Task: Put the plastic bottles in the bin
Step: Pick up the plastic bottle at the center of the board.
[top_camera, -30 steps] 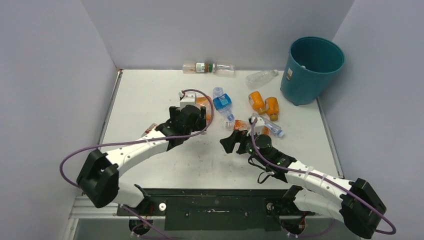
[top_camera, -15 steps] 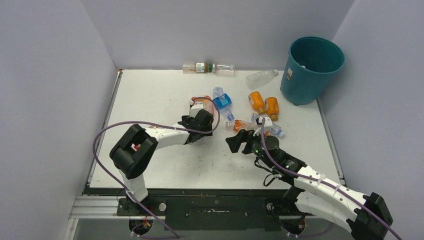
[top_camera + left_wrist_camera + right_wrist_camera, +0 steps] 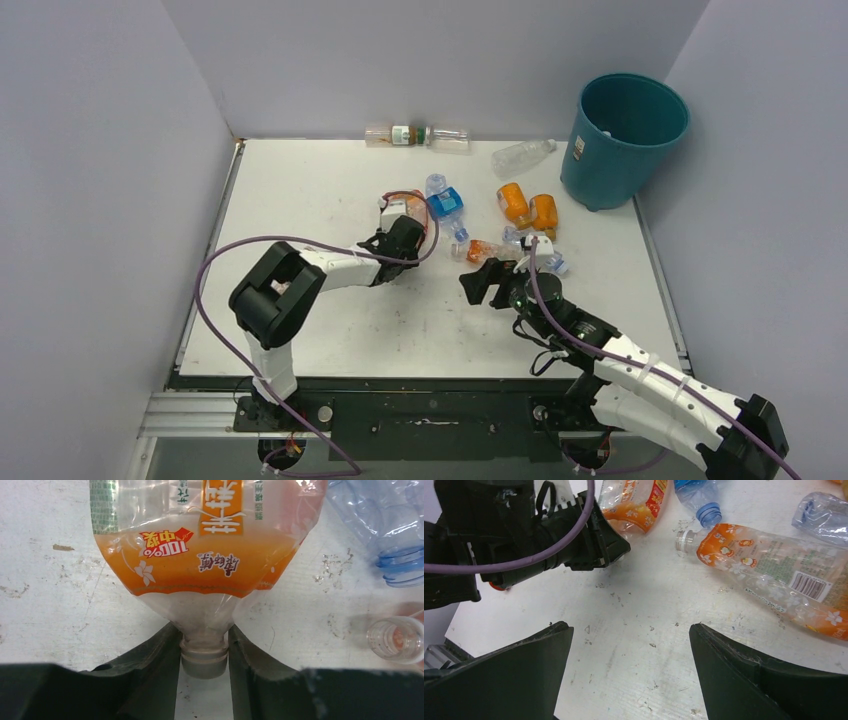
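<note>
Left gripper (image 3: 400, 238) sits mid-frame in the overhead view, and in its own wrist cam (image 3: 204, 652) the two dark fingers (image 3: 160, 655) are pressed in on either side of the neck of an orange-labelled bottle (image 3: 200, 555). So it's pinching that neck, with the bottle body lying flat on the white table (image 3: 300, 200) and stretching toward the top of that frame. Same bottle shows in the top middle of the right wrist cam (image 3: 634, 505)

Right gripper (image 3: 485, 282) is just right of centre overhead, with the fingers spread wide and nothing between them but bare tabletop (image 3: 629, 645). A flattened floral orange bottle (image 3: 774, 575) lies near it in the upper right of that cam, uncapped, with its neck pointing left

The rest of the bottles are scattered across the upper middle of the overhead shot:
- blue-labelled bottle (image 3: 445, 205), just right of the left gripper
- two orange bottles (image 3: 513, 203) side by side, touching or nearly
- clear bottle (image 3: 522, 155) near the bin
- a pair of clear bottles (image 3: 415, 135) lying end to end along the back wall

The teal bin (image 3: 610, 170) stands upright in the upper right corner, well apart from both grippers
</note>
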